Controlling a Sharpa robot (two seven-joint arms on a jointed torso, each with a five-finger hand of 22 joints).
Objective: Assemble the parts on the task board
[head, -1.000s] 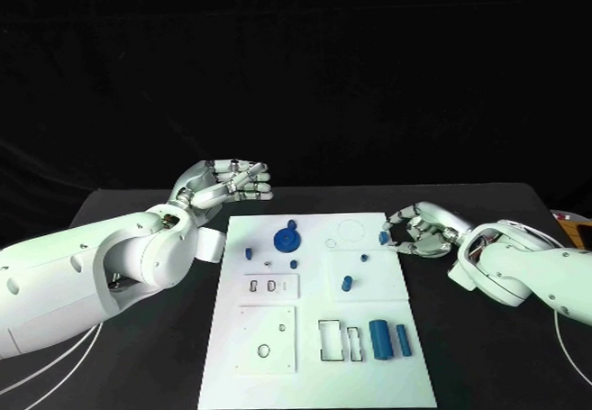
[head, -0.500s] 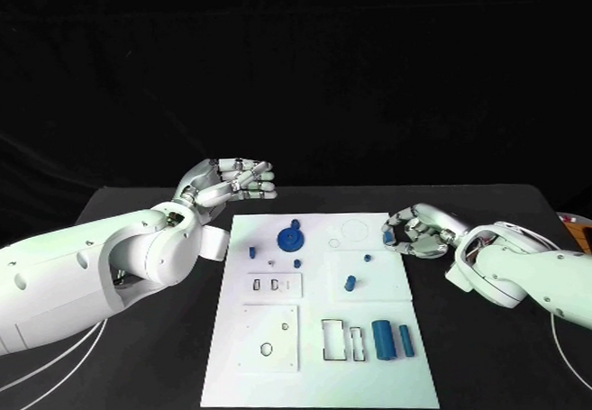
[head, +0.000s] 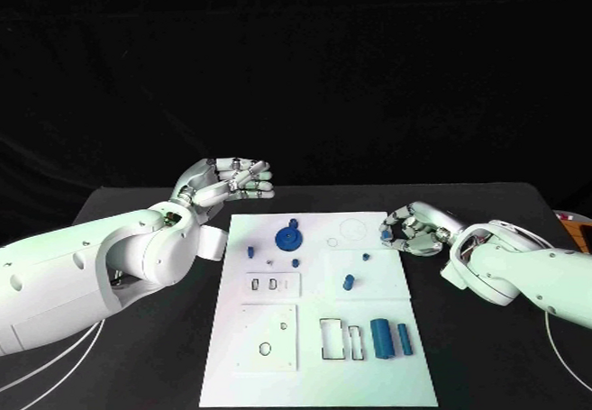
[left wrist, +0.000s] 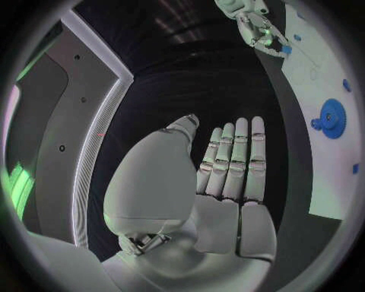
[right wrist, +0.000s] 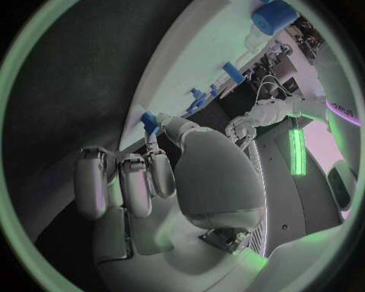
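The white task board lies in the middle of the black table. On it are a blue gear, a few small blue pegs, a short blue piece and two upright blue blocks near a rectangular slot. My right hand hovers at the board's far right edge. It pinches a small blue part between thumb and a finger. My left hand is raised beyond the board's far left corner. Its fingers lie straight, side by side, holding nothing.
An orange-and-white object sits at the table's right edge. White cables run along the table under my left arm. Bare black table lies on both sides of the board.
My right hand has crept slightly toward the board's far right edge, still pinching the small blue part. The left hand has hardly moved.
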